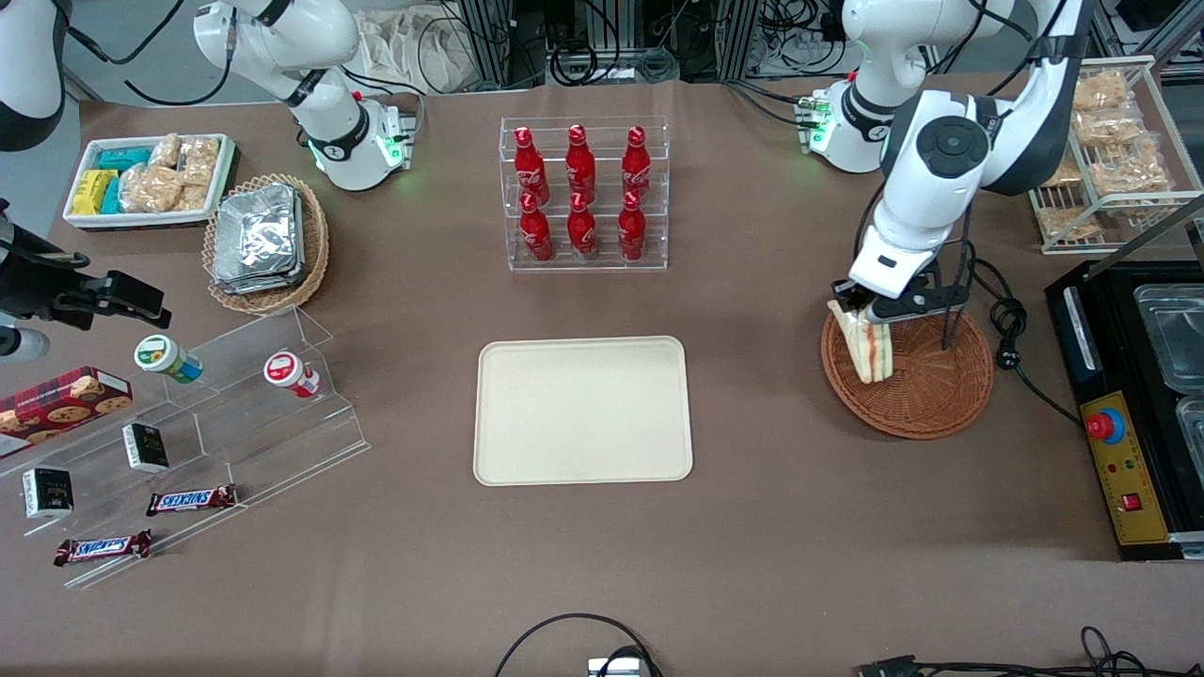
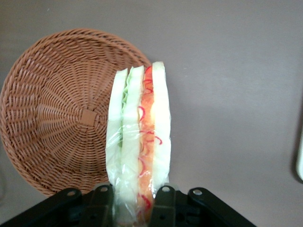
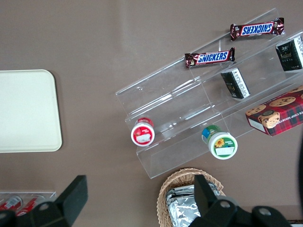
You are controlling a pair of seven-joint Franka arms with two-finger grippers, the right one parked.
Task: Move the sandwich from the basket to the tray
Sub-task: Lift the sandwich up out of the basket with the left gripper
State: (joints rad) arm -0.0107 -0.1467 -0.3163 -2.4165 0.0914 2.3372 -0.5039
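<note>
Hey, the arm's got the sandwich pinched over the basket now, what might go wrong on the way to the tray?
1. The end effector is shut on only one end of the sandwich, so the long wedge hangs free and may slip or swing.
2. The clear wrap looks slick, and the layers could slide apart under the squeeze.
3. The sandwich sits high over the basket rim; releasing over the tray without lowering could damage it.

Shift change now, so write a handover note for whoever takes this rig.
Pincer: shut on the sandwich, above the basket's edge.
Sandwich: gripped at one end, lifted off the basket, which holds nothing else.
Tray: bare, at mid-table toward the parked arm.
Done: sandwich grasped and picked up.
Left: carry it over to the tray, set it down, release.
</note>
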